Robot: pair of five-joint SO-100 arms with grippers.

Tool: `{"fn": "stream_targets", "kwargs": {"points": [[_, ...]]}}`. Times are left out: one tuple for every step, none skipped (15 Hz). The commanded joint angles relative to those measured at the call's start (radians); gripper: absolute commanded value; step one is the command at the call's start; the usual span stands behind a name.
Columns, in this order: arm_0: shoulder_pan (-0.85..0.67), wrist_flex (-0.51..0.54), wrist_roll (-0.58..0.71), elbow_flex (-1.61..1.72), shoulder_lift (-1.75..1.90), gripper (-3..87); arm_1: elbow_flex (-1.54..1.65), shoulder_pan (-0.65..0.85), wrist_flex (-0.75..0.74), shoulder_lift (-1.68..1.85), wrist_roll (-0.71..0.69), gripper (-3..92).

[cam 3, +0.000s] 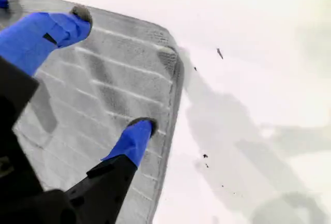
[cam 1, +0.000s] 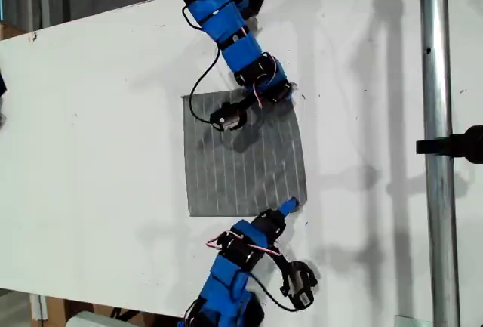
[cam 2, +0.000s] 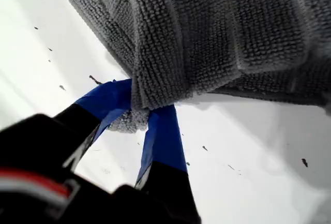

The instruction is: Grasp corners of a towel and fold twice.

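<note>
Towel (cam 1: 241, 161) lies flat on the white table (cam 1: 90, 153), stripes running up-down in the exterior view.

First gripper (cam 1: 290, 206) comes in from the exterior view's top. Its claw is clamped on the towel corner (cam 1: 300, 200) at that view's upper right. In the first wrist view the blue fingers (cam 2: 160, 131) pinch a bunched tip of cloth (cam 2: 135, 119), and the towel (cam 2: 232, 27) rises off the table there.

Second gripper (cam 1: 281, 89) is at the lower-right corner. Its claw is wide open and holds nothing. In its wrist view the jaws straddle the towel (cam 3: 103, 105) just inside the rounded corner (cam 3: 168, 48). Whether the tips touch the cloth can't be told.

Judgement: both arms work the same edge so it folds evenly. The second corner is not yet gripped, and a lift now would skew the towel.
</note>
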Motion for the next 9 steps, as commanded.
{"fn": "stream_targets", "kwargs": {"points": [[0.000, -0.034, -0.041, -0.040, -0.071, 33.5, -0.055, -0.003, 0.008, 0.005, -0.008, -0.1], [0.006, -0.058, -0.064, -0.044, -0.110, 33.2, -0.055, -0.006, 0.008, 0.005, -0.008, -0.1], [0.006, -0.083, -0.094, -0.038, -0.158, 32.9, -0.057, -0.008, 0.008, 0.005, -0.005, -0.1], [0.009, -0.101, -0.117, -0.049, -0.207, 33.2, -0.058, -0.008, 0.008, 0.003, -0.005, -0.1], [0.012, -0.129, -0.130, -0.063, -0.242, 32.3, -0.060, -0.008, 0.008, 0.002, -0.006, -0.1], [0.012, -0.135, -0.141, -0.092, -0.272, 30.2, -0.061, -0.008, 0.008, 0.000, -0.008, -0.1], [0.015, -0.138, -0.158, -0.114, -0.287, 26.7, -0.064, -0.011, 0.008, 0.000, -0.008, -0.1], [0.015, -0.169, -0.167, -0.110, -0.295, 24.8, -0.064, -0.014, 0.008, -0.002, -0.008, -0.1], [0.015, -0.204, -0.184, -0.106, -0.319, 22.0, -0.064, -0.014, 0.008, -0.008, -0.005, -0.1]]}}
